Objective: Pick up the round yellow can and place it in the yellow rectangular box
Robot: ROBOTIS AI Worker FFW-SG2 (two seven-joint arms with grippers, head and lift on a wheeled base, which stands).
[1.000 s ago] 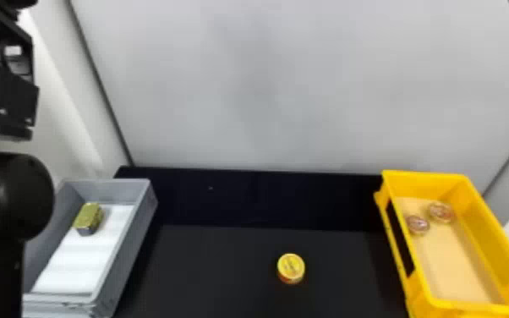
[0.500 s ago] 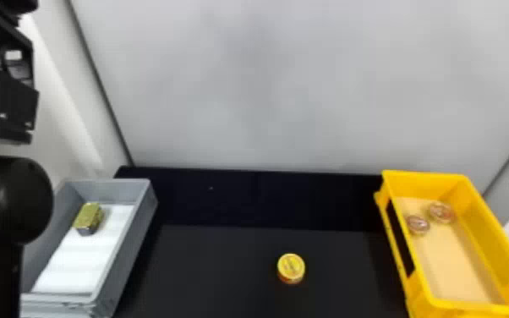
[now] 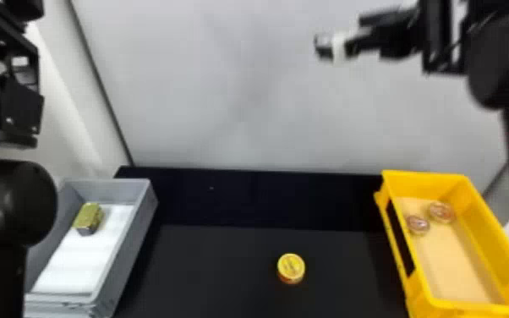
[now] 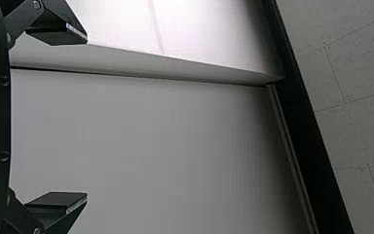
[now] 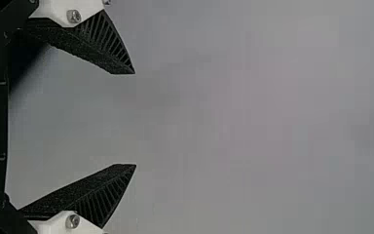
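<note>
Jaws spread wide, right gripper [image 3: 339, 33] raised before pale wall [image 3: 224, 93], pointing leftward

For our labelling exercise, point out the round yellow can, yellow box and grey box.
Round yellow can [image 3: 291, 265], head view, top face
Yellow box [image 3: 425, 184], head view, far wall
Grey box [image 3: 110, 191], head view, far wall

Likely a lab: robot arms [image 3: 8, 203], black table [image 3: 215, 270], pale panels [image 3: 224, 105].

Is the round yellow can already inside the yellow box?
No, the round yellow can sits on the black table, left of the yellow box.
</note>
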